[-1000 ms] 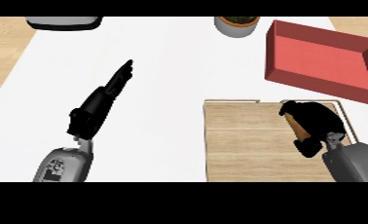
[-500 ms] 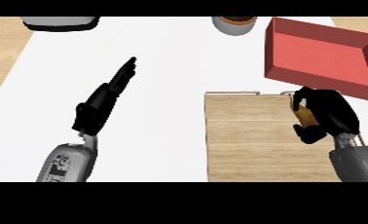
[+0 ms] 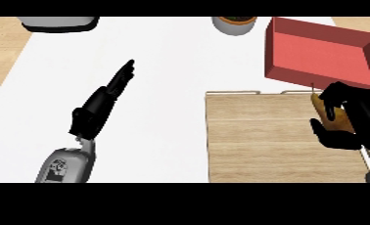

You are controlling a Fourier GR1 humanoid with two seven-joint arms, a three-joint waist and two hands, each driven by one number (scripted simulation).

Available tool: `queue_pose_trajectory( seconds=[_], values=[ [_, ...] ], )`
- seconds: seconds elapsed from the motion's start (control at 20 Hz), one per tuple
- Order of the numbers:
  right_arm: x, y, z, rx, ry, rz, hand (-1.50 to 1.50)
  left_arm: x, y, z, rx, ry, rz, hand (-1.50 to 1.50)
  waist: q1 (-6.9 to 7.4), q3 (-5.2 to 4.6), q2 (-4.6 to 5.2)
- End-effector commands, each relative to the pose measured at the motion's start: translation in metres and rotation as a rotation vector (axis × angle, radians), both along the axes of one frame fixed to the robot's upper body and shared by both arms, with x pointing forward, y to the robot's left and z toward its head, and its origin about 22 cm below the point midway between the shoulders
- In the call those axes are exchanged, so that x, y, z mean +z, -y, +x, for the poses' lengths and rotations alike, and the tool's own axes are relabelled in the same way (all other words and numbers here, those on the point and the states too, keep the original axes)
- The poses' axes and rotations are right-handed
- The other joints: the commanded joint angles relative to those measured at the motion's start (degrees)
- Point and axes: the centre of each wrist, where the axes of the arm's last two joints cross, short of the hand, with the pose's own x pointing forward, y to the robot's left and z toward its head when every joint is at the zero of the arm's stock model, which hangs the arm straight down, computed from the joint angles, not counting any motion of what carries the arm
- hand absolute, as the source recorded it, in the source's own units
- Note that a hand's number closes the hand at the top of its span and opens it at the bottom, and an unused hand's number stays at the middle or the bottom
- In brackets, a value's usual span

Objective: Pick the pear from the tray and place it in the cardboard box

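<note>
Right hand (image 3: 350, 99) has its fingers and thumb curled round the pear (image 3: 338, 120), so the fruit is clamped in the hand at the far right edge of our view. We only see part of the pear's brownish-yellow skin and a thin stem poking up. It sits over the top right corner of the wooden tray (image 3: 267, 141), just below the near wall of the red box (image 3: 318, 53). We can't tell if it's touching the tray.

Left hand (image 3: 101, 104) is over the white counter (image 3: 166, 57), well apart from the tray, fingers straight and together, holding nothing. Up at the far edge there's a round bowl-like container (image 3: 234, 23) and a grey object (image 3: 57, 22).
</note>
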Motion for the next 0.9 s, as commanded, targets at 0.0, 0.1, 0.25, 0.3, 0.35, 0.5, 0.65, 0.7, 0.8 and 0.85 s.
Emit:
queue_pose_trajectory(
  seconds=[0.0, 0.1, 0.25, 0.3, 0.35, 0.5, 0.65, 0.7, 0.8, 0.85],
  values=[
    [0.049, -0.01, -0.032, 0.068, 0.064, 0.063, 1.5, -0.008, -0.014, -0.002, 0.02, 0.007, 0.005, 0.0, -0.39, -0.03, -0.1],
    [0.069, -0.011, -0.038, 0.054, 0.135, 0.111, 1.5, 0.008, -0.005, -0.002, 0.005, 0.018, 0.005, 0.0, 0.06, 0.02, -0.12],
    [0.087, -0.003, -0.056, -0.008, 0.203, 0.155, 1.5, -0.004, 0.003, -0.006, 0.011, 0.019, -0.009, 0.0, 0.03, 0.03, 0.0],
    [0.104, -0.007, -0.055, -0.028, 0.205, 0.152, 1.5, 0.005, -0.011, 0.001, -0.001, 0.006, -0.008, 0.0, 0.28, 0.01, 0.05],
    [0.107, -0.004, -0.054, -0.016, 0.208, 0.208, 1.5, -0.002, 0.006, 0.001, -0.012, -0.001, 0.003, 0.0, 0.26, 0.02, 0.1],
    [0.12, 0.006, -0.064, -0.09, 0.214, 0.263, 1.5, 0.004, -0.014, 0.003, -0.001, 0.009, -0.005, 0.0, 0.36, 0.02, 0.08],
    [0.134, 0.012, -0.033, -0.155, 0.243, 0.243, 1.5, 0.001, 0.019, -0.006, -0.028, 0.013, 0.008, 0.0, 1.09, 0.03, 0.2],
    [0.145, 0.018, -0.037, -0.166, 0.235, 0.237, 1.5, 0.006, 0.003, -0.006, -0.027, -0.001, 0.005, 0.0, 1.0, 0.03, 0.16],
    [0.127, 0.03, -0.034, -0.173, 0.255, 0.239, 1.5, -0.002, 0.019, -0.001, -0.002, 0.007, -0.013, 0.0, 0.73, 0.05, 0.22],
    [0.125, 0.014, 0.004, -0.182, 0.253, 0.239, 1.5, -0.003, -0.005, 0.01, -0.036, 0.004, -0.001, 0.0, 1.35, 0.03, 0.42]
  ],
)
